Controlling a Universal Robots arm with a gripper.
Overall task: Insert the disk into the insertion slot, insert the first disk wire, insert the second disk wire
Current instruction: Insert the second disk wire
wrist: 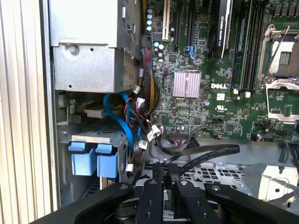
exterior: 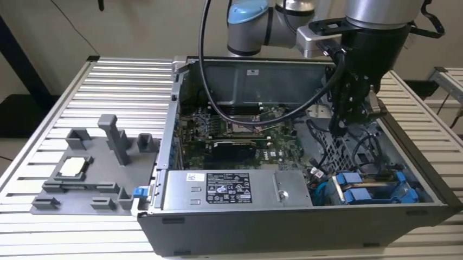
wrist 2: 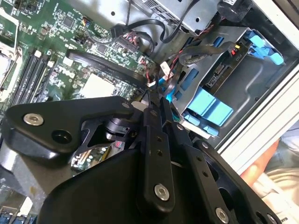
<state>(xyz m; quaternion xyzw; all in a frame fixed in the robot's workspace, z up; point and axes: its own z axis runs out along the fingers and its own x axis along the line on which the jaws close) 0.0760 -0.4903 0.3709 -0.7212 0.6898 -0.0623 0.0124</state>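
Hovering over the open PC case [exterior: 304, 216], the gripper [exterior: 340, 130] has its fingers pinched together on a black cable, near the loose cables [wrist: 140, 116]. The disk [exterior: 372, 189] in its blue carrier already sits in the insertion slot [wrist 2: 243, 84]. So I'd say it's the wire step, which needs careful connector alignment.

One open computer case [exterior: 304, 216] stands on the table [exterior: 87, 227]. Inside it there are two blue carrier tabs [exterior: 354, 187] and one grey power-supply box [exterior: 231, 189]; beside the case lies one grey fixture plate [exterior: 87, 173].
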